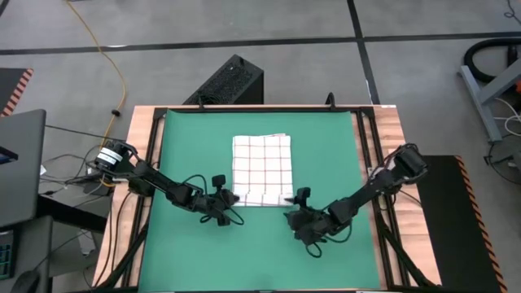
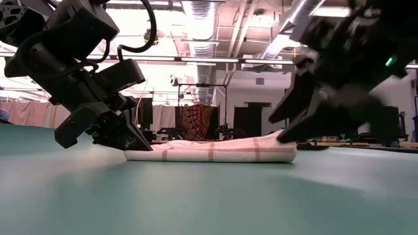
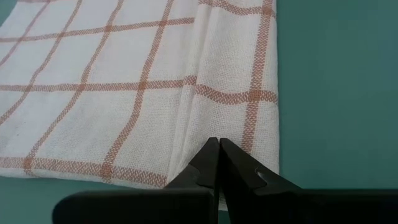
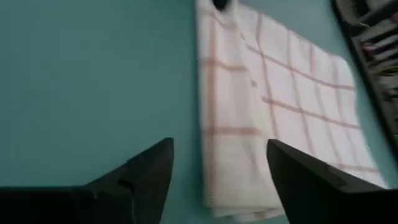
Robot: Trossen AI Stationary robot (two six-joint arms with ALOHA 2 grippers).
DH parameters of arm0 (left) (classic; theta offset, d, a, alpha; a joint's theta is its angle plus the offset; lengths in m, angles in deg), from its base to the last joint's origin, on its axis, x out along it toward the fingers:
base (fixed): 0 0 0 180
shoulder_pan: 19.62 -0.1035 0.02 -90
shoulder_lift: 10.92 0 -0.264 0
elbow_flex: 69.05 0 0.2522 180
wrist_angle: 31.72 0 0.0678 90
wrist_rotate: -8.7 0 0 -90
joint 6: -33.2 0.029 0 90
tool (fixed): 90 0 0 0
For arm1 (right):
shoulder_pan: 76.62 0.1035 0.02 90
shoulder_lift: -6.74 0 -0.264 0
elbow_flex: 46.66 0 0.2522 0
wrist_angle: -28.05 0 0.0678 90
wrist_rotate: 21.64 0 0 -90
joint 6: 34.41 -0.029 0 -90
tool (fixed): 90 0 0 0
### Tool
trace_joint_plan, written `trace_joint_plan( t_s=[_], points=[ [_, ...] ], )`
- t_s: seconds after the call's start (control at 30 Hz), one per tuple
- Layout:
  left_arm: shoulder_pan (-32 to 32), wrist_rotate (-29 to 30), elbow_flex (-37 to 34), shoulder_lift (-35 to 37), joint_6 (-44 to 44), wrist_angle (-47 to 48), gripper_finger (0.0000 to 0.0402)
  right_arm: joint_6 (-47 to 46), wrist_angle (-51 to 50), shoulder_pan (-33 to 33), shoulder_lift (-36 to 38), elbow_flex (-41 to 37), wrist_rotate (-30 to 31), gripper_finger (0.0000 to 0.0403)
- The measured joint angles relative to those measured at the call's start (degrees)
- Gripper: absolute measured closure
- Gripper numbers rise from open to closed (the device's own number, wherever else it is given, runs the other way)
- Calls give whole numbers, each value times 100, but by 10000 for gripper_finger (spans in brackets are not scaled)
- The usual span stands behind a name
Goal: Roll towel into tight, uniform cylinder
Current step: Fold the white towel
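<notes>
The counter (image 1: pixel 148 122) fills the middle of the high view, and a green mat (image 1: pixel 187 155) covers almost all of its wooden top. On the mat, a little below the centre of that frame, lies the towel (image 1: pixel 262 168). It is white with thin red-orange check lines. It lies mostly flat, and its lower edge is folded over once into a narrow band; it is not a cylinder.

The left arm (image 1: pixel 155 181) comes in from the left side of the high view and reaches to the lower left corner of the towel. The right arm (image 1: pixel 370 189) comes in from the right side and ends just below the lower right corner of the towel.

The left end effector (image 3: pixel 219 148) has its two fingers pressed together, tip against tip. In the left wrist view the tips sit over the folded band, near the towel's edge. I cannot tell if any cloth is caught between them.

The right end effector (image 4: pixel 219 163) stands wide. Nothing is between its fingers; only the green mat and the near edge of the towel show in the gap. In the low view it is beside the right end of the towel, and I cannot tell if it touches the cloth.
</notes>
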State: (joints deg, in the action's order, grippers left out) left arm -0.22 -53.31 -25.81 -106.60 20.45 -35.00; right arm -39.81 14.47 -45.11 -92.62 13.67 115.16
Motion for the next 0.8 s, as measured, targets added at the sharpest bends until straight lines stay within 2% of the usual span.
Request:
trace_joint_plan(
  t_s=[0.1,0.2,0.4,0.5,0.63,0.8],
  points=[
    [0,0,0,0,2,2,401,266,1,-193,-224,0,179,113],
    [0,-2,0,0,2,2,401,233,-28,-431,-412,0,-49,113],
    [0,-6,0,0,4,10,401,-467,-297,-727,-693,31,-264,114],
    [0,-7,0,0,26,19,401,-868,-499,-750,-742,39,-312,126],
    [0,-7,2,0,46,44,401,-1189,-672,-750,-746,39,-342,179],
    [0,-38,3,-2,-15,-40,401,-1170,-692,-759,-753,32,-514,297]
  ],
)
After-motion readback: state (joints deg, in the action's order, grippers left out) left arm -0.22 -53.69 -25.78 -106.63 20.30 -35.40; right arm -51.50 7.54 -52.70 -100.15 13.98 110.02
